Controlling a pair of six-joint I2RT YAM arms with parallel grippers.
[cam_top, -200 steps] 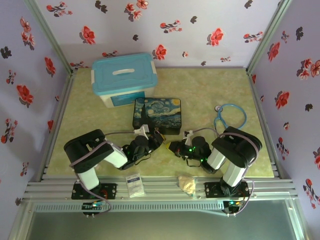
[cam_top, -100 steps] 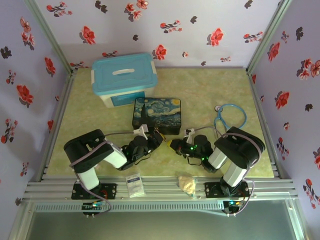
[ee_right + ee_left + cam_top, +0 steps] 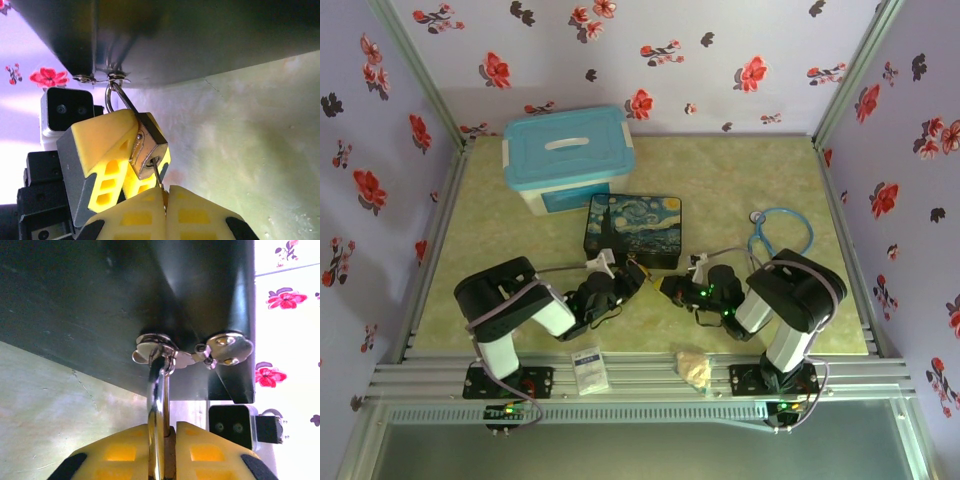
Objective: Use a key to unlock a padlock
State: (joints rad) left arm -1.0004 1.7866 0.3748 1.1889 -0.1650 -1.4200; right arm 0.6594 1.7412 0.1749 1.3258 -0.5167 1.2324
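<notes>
The small brass padlock (image 3: 148,148) hangs by its silvery shackle (image 3: 159,405) from the hasp (image 3: 156,345) of the dark painted tin box (image 3: 635,230). My left gripper (image 3: 170,432) is shut on the padlock body, its yellow fingers (image 3: 102,145) clamping both sides. The thin dark key (image 3: 158,176) sticks into the keyhole on the padlock's underside. My right gripper (image 3: 164,192) is shut on the key's head, right below the lock. In the top view the two grippers (image 3: 632,277) (image 3: 672,288) meet tip to tip in front of the tin box.
A white tub with a blue lid (image 3: 568,158) stands at the back left. A blue stethoscope (image 3: 782,232) lies at the right. A small white packet (image 3: 588,368) and a crumpled beige piece (image 3: 695,368) rest on the near rail. Flowered walls close three sides.
The right arm has shifted slightly, its gripper edging a little up and back toward the padlock. Both grips are unchanged.
</notes>
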